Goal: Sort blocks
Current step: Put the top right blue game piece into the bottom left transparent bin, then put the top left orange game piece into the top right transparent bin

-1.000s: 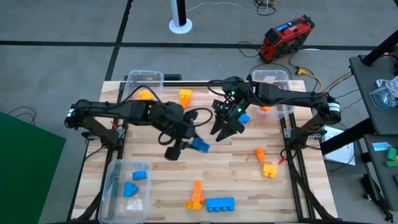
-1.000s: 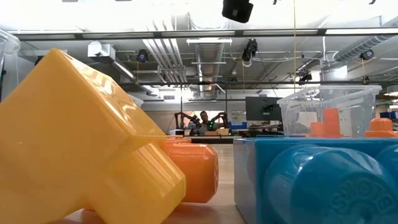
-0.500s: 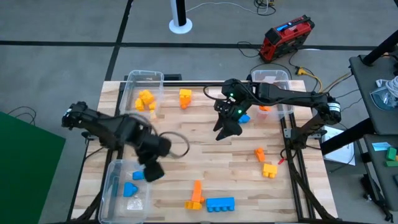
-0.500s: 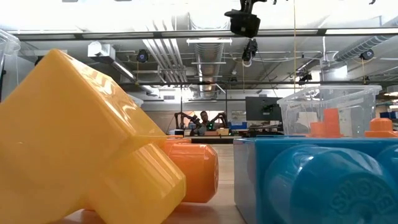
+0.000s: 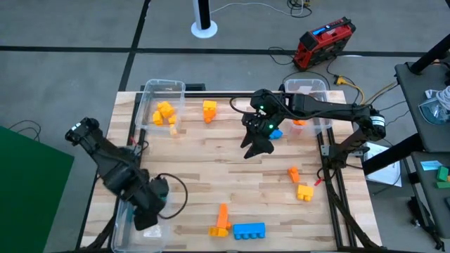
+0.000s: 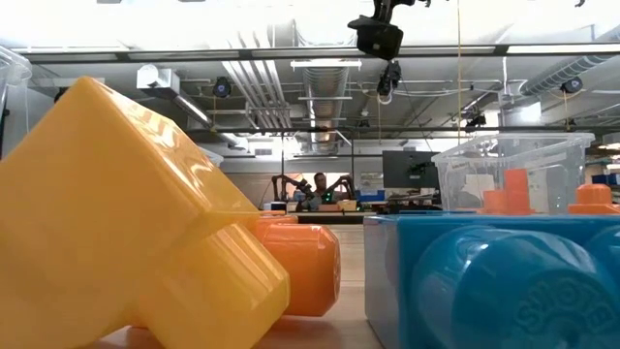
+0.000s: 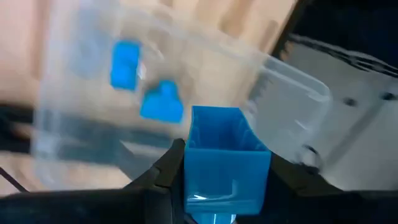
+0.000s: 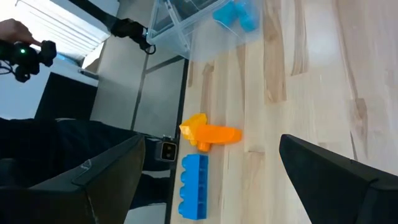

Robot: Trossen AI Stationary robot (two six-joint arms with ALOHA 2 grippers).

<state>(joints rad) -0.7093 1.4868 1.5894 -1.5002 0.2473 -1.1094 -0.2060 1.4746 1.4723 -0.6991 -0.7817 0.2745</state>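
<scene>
Sorting looks roughly halfway done. A blue block [image 7: 225, 163] is clamped in the left gripper [image 5: 144, 216] right over the near-left bin [image 5: 125, 204], where two blue blocks [image 7: 148, 81] are already dropped. Yellow ones are piled in the far-left bin [image 5: 156, 86]. The right gripper [image 5: 254, 147] is held open and empty above mid-worktop [image 5: 211, 161]. Several orange, yellow and blue blocks are left scattered, like the long blue one [image 5: 248, 230].

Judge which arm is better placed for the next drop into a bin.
Left: its pincer grips a blue block over the bin holding blue blocks. The right pincer hangs open and empty mid-table.
</scene>
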